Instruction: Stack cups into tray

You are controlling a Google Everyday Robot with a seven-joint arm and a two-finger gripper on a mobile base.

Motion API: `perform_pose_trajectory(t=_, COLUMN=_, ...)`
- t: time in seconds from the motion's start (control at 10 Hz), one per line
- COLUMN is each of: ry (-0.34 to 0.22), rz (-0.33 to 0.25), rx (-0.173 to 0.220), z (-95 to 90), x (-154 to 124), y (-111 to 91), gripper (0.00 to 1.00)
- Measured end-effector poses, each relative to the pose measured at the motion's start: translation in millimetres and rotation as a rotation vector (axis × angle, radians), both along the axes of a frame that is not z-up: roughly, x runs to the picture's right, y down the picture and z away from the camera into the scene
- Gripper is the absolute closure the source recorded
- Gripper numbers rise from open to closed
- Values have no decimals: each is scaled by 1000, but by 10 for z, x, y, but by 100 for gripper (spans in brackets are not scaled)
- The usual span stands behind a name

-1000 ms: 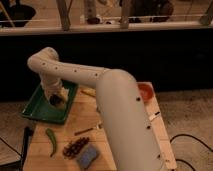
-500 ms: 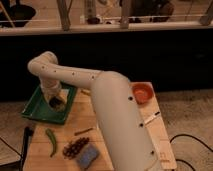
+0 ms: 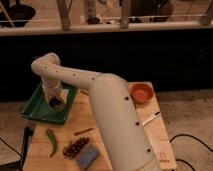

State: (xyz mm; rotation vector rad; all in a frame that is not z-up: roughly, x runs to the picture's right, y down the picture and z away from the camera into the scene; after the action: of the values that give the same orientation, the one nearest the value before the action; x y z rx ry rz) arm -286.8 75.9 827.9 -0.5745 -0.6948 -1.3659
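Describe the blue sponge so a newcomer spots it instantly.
On the wooden table, look at the near edge, just left of the big white arm. The blue sponge lies right of the dark grape bunch, far from the claw above the green tray. It is the only blue, rectangular thing there.

No writing, label, brand, number or sign can be read anywhere in view: none on the white arm (image 3: 117, 120), the green tray (image 3: 36, 108), or the wooden tabletop (image 3: 75, 119). The gripper (image 3: 56, 102) is above the tray, at the tabletop's far left corner.
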Motion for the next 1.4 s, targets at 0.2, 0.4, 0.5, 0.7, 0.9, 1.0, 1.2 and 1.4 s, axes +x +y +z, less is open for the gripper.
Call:
perform_pose_trajectory(t=0.2, ry=-4, rz=1, rx=-41, z=66, x=-14, y=52, gripper=79)
perform_pose_trajectory(t=0.4, ry=-9, rz=2, rx=-65, z=113, x=-41, y=87, gripper=61)
perform_pose_trajectory(t=0.5, ry=-12, rz=3, rx=-74, z=127, x=-55, y=96, gripper=50)
perform_pose_trajectory(t=0.7, ry=-17, rz=5, rx=-81, z=139, x=-65, y=98, gripper=29)
perform_pose_trajectory(t=0.9, ry=-22, rz=6, rx=-86, z=143, x=-70, y=96, gripper=20)
perform_pose_trajectory(t=1.0, ry=-24, rz=7, rx=-86, z=143, x=-73, y=92, gripper=20)
perform_pose_trajectory(t=1.2, ry=-27, rz=6, rx=-88, z=143, x=-83, y=84, gripper=20)
perform_pose_trajectory(t=1.4, ry=-27, rz=6, rx=-89, z=142, x=-83, y=76, gripper=20)
